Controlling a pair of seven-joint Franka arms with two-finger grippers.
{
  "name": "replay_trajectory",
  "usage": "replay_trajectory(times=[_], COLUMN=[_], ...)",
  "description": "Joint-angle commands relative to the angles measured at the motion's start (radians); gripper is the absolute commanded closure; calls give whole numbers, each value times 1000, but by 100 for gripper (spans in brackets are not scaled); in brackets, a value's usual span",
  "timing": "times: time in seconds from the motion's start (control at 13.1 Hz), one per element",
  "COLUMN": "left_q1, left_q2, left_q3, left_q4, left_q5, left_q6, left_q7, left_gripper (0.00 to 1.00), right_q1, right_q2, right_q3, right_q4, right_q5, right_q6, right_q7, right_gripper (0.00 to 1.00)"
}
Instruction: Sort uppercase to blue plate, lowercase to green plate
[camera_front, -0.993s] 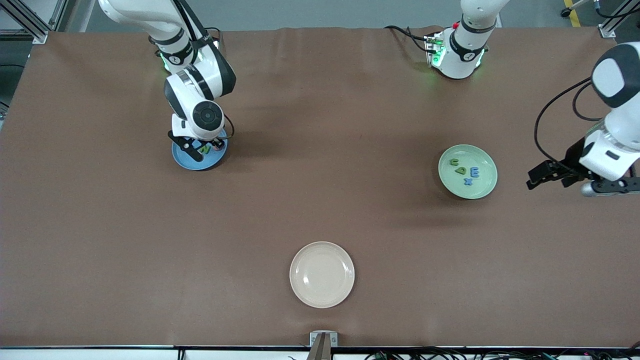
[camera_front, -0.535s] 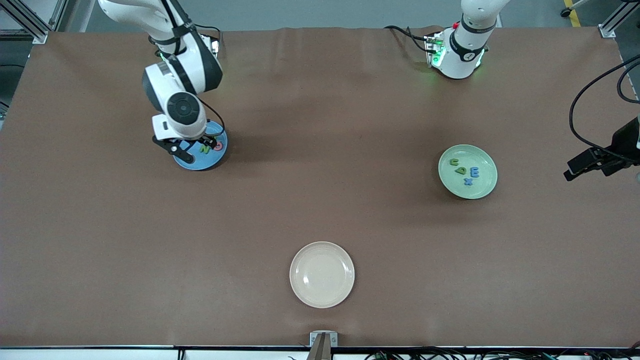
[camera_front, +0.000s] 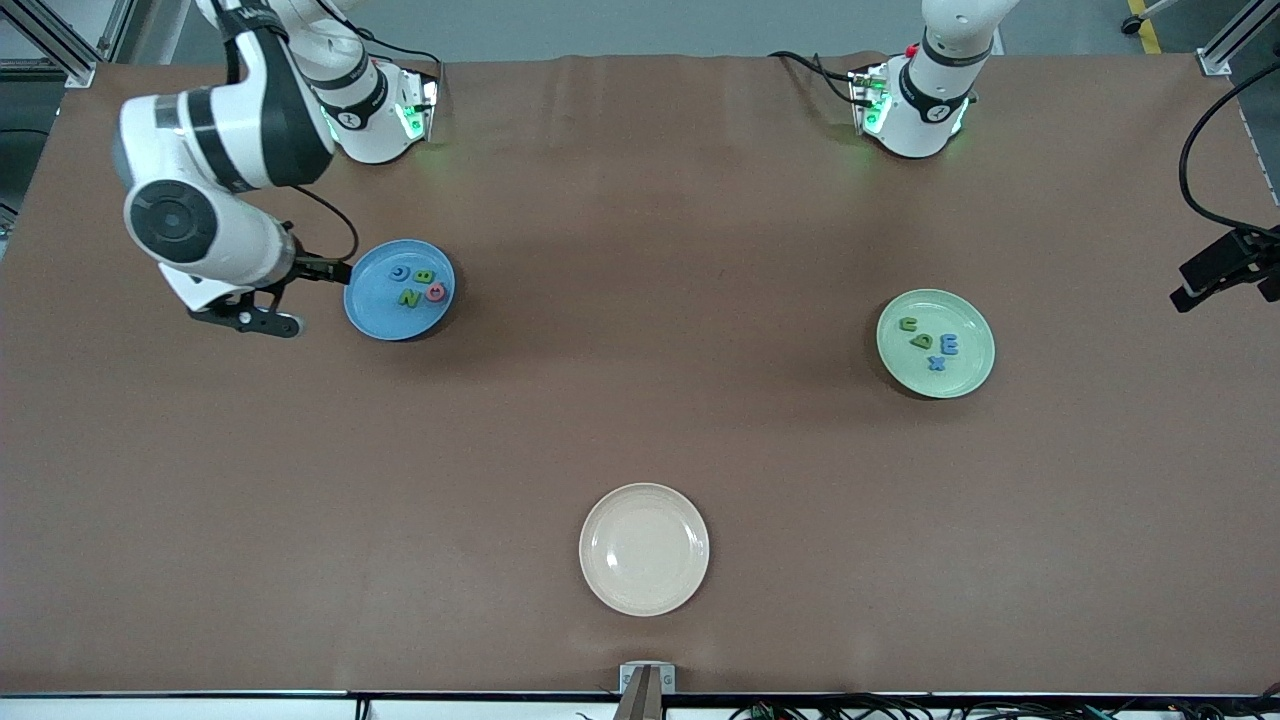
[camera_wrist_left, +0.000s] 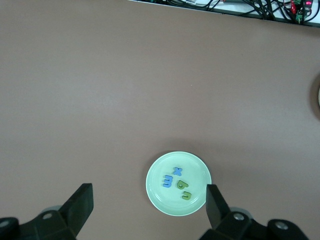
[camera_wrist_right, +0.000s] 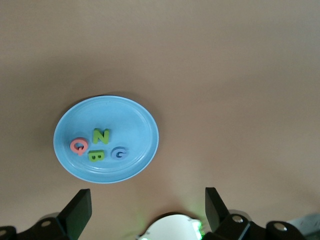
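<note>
Four capitals (camera_wrist_right: 98, 145) lay in the blue plate (camera_front: 372, 310), four letters (camera_wrist_left: 177, 183) in the green plate (camera_front: 965, 375), and my left gripper (camera_wrist_left: 149, 200) and right gripper (camera_wrist_right: 147, 205), both spread wide, held nothing above the table

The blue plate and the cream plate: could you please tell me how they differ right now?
The blue plate holds four foam letters, while the cream plate holds none. The blue plate is medium blue; the cream plate is off-white. The blue plate lies toward the right arm's end of the table, near the open right gripper; the cream plate lies nearer the front camera, with no gripper near it. Both are round, glossy, raised-rimmed and similar in size.
</note>
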Motion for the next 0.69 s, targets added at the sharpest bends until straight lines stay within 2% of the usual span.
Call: replay_trajectory(times=[0.0,0.15,0.23,0.31,0.38,0.61], left_q1=[-179,-470,-570,-640,-672,-697], left_q2=[16,16,16,16,14,13], left_q3=[158,457,560,627,659,666], left_q4=[27,33,39,40,40,40], left_q5=[-19,-22,-22,-22,-21,-22], left_q6=[-23,-23,-23,-23,-23,-23], left_q7=[8,8,9,9,9,2], left_gripper=[1,1,1,1,1,0], right_q1=[-49,-65,-71,-86,-100,-157], right_q2=[5,5,6,9,11,24], right_q3=[11,11,11,11,11,11], right_q4=[50,91,121,147,179,271], right_q5=[17,17,17,17,17,55], right_q6=[-28,-48,-60,-72,-87,-97], right_q7=[-147,-229,-268,-296,-317,-337], right_gripper=[0,0,0,0,0,0])
